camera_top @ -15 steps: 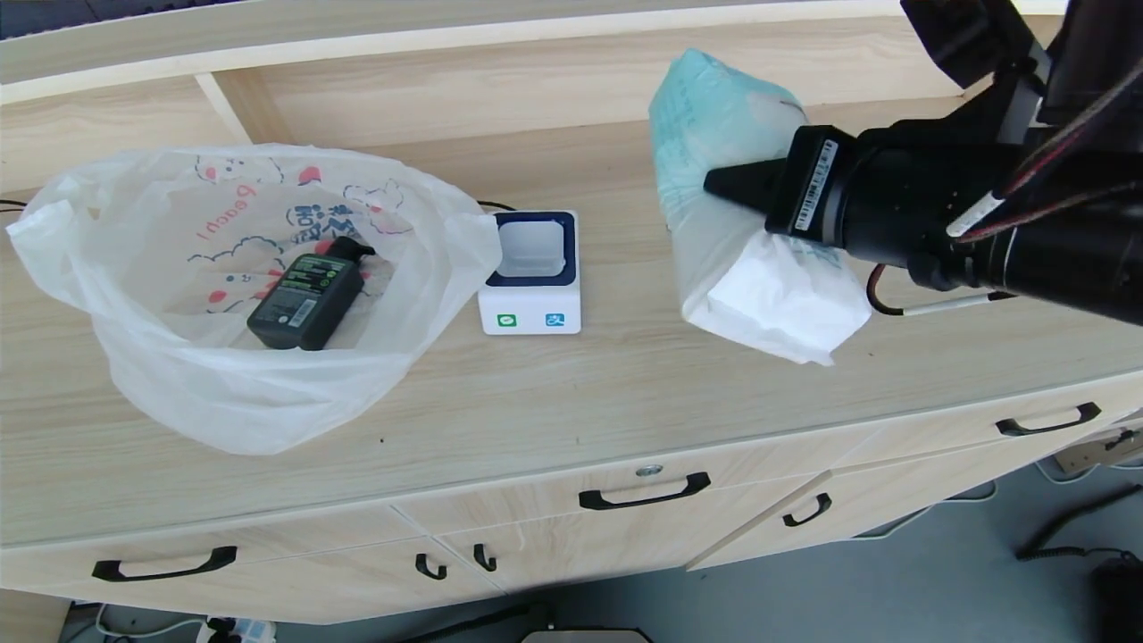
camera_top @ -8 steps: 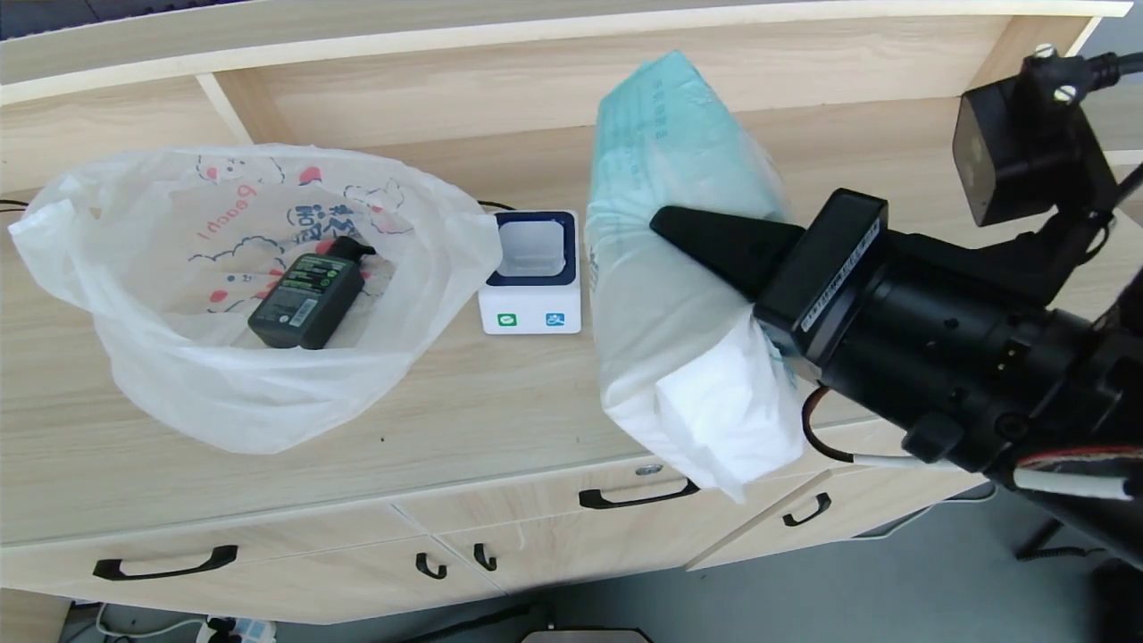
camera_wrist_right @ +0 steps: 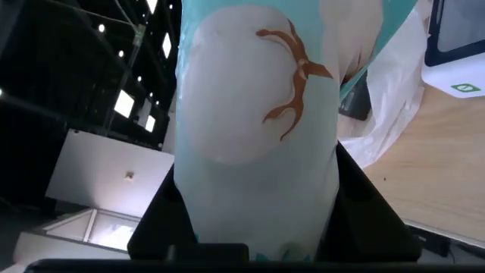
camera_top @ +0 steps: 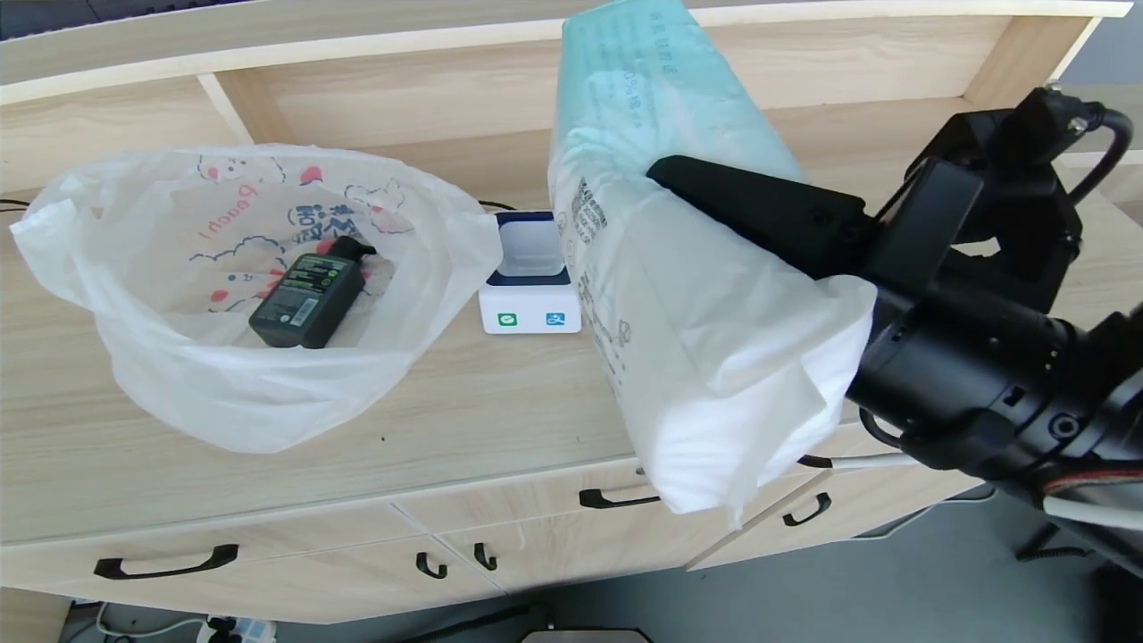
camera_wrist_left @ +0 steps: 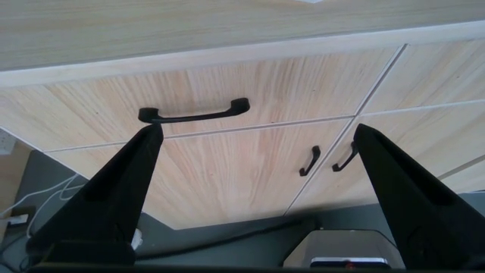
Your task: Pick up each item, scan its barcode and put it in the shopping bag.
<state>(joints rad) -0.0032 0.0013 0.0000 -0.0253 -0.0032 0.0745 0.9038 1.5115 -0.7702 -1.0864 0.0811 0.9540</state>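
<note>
Firstly, we see the worktop (camera_top: pixel 446 420) with the open shopping bag (camera_top: pixel 179 393) on its left part. Our right tool (camera_wrist_right: pixel 258 182) pinches a big soft pack (camera_top: pixel 705 357) in the air, near the scanner (camera_top: pixel 530 308). A black bottle (camera_top: pixel 305 299) lies inside the bag. Our left tool (camera_wrist_left: pixel 258 129) is spread and holds nothing, facing the drawer fronts (camera_wrist_left: pixel 227 167).

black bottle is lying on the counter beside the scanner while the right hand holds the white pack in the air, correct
No, the head view shows otherwise: the black bottle is lying inside the shopping bag beside the scanner while the right hand holds the white pack in the air.
</note>
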